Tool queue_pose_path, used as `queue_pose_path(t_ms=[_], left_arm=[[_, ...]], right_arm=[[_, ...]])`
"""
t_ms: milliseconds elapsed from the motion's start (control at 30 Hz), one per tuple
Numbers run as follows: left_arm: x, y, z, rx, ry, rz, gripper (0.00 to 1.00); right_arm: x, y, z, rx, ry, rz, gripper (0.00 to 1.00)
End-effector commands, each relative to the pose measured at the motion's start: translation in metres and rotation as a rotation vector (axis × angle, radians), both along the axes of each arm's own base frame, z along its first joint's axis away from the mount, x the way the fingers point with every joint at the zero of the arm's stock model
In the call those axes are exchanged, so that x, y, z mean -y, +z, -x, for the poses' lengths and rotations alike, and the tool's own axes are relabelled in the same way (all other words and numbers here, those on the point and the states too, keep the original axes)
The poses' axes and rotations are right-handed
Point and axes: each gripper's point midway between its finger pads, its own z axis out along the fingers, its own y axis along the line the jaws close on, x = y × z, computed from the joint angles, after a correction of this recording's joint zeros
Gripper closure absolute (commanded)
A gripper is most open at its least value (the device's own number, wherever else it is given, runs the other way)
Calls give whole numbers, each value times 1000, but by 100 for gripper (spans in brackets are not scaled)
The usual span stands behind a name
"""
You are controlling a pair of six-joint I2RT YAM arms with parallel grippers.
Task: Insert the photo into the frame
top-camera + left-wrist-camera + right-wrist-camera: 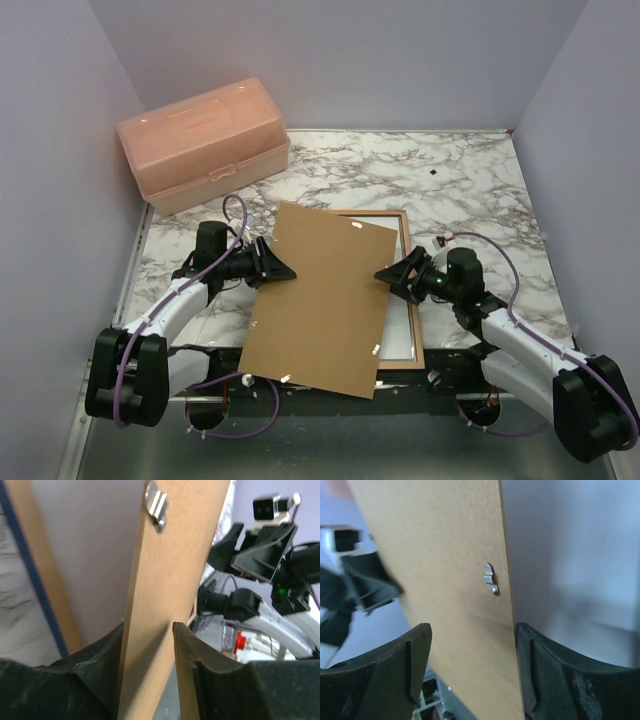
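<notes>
The backing board (320,300) is between the still-closing jaws of left gripper (280,268), with right gripper (390,275) open at the opposite edge; equal height is best held so frame (372,212) below them is cleared.

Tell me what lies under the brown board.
Only the frame shows, past the top and right edges of the board. Whatever lies in the frame, photo included, is covered.

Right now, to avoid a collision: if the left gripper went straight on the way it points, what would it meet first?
The left gripper meets the brown backing board first, already between its jaws; beyond it the right gripper faces it, though depth is unclear.
</notes>
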Motion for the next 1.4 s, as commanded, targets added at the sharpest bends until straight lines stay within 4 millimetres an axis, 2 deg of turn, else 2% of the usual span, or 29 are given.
queue_pose_path(t_ms=[0,167,267,300,400,600,767,967,1033,1067,1133,1167,1200,1233,1267,1300,1367], left_arm=[[20,34,23,28,-142,167,59],[22,49,21,66,-144,196,59],[23,61,21,94,-150,229,69],[23,66,21,105,-149,241,74],[25,78,22,129,-150,273,79],[24,100,21,171,-136,309,97],[22,117,19,207,-97,332,100],[20,130,15,233,-59,355,100],[20,132,14,237,-55,358,99],[20,132,14,237,-55,359,96],[20,132,14,242,-57,357,80],[20,131,14,243,-56,353,67],[19,130,13,254,-55,341,54],[18,128,12,250,-48,325,41],[15,124,9,259,-35,291,33],[12,118,6,247,-15,252,27],[1,104,0,236,33,149,22]], right_arm=[[-35,97,-1,246,174,-260,29],[-36,123,5,337,199,-331,37],[-35,128,5,366,200,-331,37],[-35,128,5,368,196,-326,37],[-35,122,2,357,187,-308,35],[-32,103,-3,323,160,-263,26],[-33,104,4,339,183,-294,26],[-35,123,21,411,251,-382,34],[-36,130,25,435,271,-405,51],[-36,134,26,447,281,-415,59],[-37,140,26,460,285,-423,78],[-37,141,25,462,284,-423,89],[-37,143,24,469,282,-423,95],[-37,144,23,475,281,-421,99],[-38,146,22,482,280,-420,99],[-38,148,21,486,277,-419,99],[-37,149,18,487,267,-405,99]])
